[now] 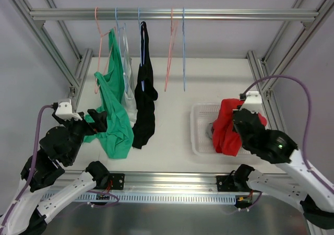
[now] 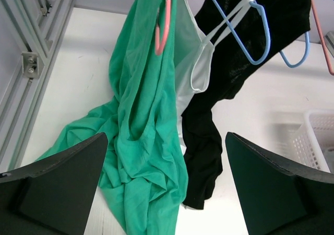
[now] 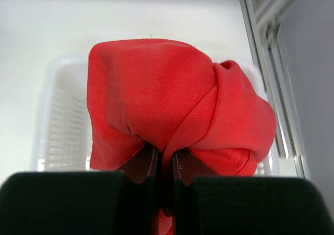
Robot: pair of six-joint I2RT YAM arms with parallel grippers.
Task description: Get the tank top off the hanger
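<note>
Bottom centre, right wrist view: right gripper (image 3: 166, 162) clenched on red tank top (image 3: 156, 89), bunched above white basket (image 3: 55, 125).
Risk: off-centre release, cloth spills over basket rim.
Lower left, top view: left gripper (image 2: 166, 141) released, jaws wide, nothing held.
Beyond: green tank top (image 2: 141, 115) on pink hanger (image 2: 163, 26).
Risk: hard pull drags hanger off rail (image 1: 209, 13), or snags black garment (image 2: 209, 141) just beside.

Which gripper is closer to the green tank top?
Left. The left gripper sits open beside the green tank top, at its lower folds; the right gripper is far off, shut on the red garment over the basket.
</note>
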